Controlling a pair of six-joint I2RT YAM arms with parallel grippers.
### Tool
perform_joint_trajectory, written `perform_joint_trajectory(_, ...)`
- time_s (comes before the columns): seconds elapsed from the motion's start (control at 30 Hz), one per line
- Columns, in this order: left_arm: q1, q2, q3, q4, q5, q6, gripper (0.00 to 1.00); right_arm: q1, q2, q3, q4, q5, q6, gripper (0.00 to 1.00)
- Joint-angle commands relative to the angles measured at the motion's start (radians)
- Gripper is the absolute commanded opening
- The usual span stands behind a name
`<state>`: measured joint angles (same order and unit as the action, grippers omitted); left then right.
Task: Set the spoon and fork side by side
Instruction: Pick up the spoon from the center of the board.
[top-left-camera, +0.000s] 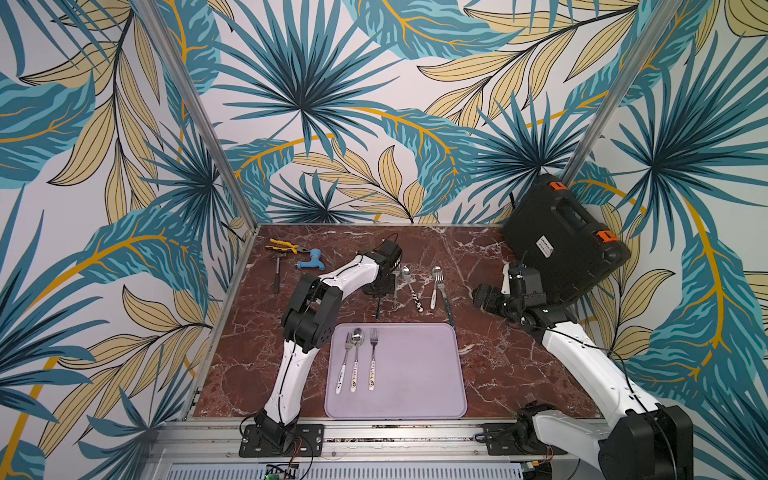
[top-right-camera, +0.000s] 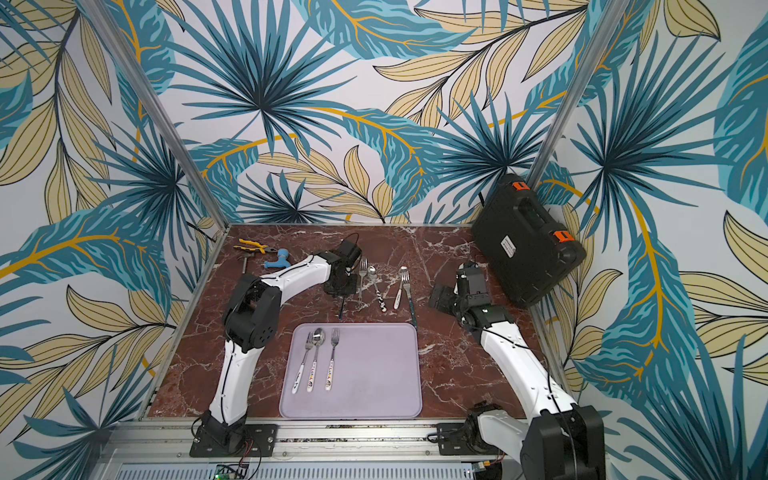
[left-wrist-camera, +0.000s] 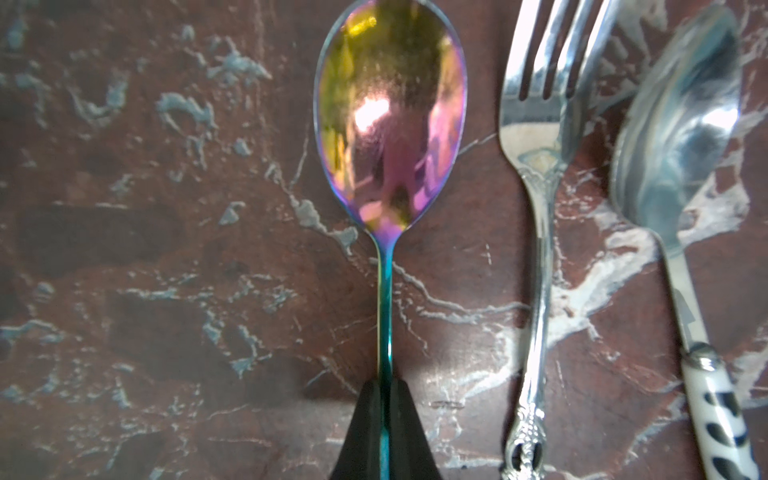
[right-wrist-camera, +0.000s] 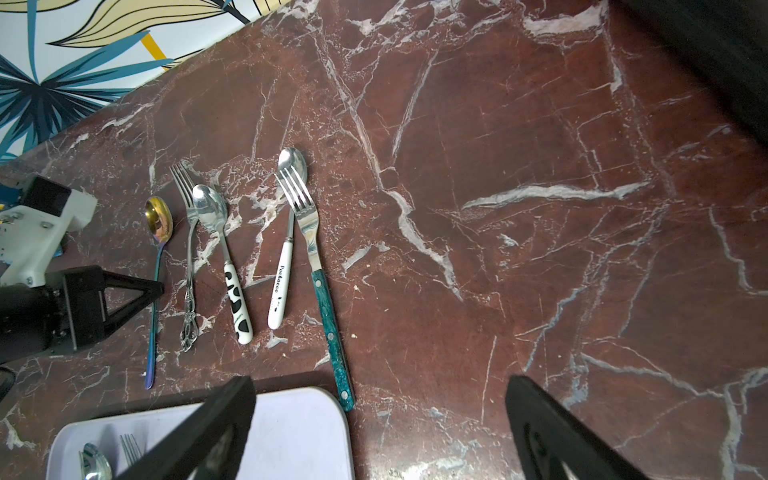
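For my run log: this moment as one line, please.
left gripper: shut on rainbow spoon | right gripper: open, empty | tray: two forks, one silver spoon

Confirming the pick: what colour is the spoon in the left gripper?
The spoon is iridescent: gold-purple bowl, teal handle; best in the left wrist view.

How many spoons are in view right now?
4. Iridescent spoon gripped by the left gripper; cow-print spoon and white-handled spoon on the table; fourth spoon on the tray. None apparently hidden.
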<state>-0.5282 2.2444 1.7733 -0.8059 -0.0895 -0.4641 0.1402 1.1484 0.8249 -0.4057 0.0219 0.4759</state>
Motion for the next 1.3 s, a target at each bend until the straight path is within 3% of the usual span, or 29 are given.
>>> perform_joint_trajectory(0.0,0.006,0.026,0.038,-0.018,0.015,0.021,0.0,0.0,0.005,0.011,-0.031,0.008,0.001,0.99)
perform_joint_trajectory(0.73,0.001,-0.209,0.009,-0.023,0.035,0.036,0.0,0.001,0.001,0.013,-0.031,0.006,0.002,1.0)
perform_joint_trajectory(0.97,-0.04,-0.345,-0.141,-0.012,0.021,0.002,0.0,0.001,-0.002,0.013,-0.029,0.004,0.003,0.99)
perform_joint_trajectory(1.27,-0.159,-0.524,-0.392,0.034,-0.009,-0.11,0.0,0.001,0.004,0.011,-0.024,-0.008,0.005,1.0)
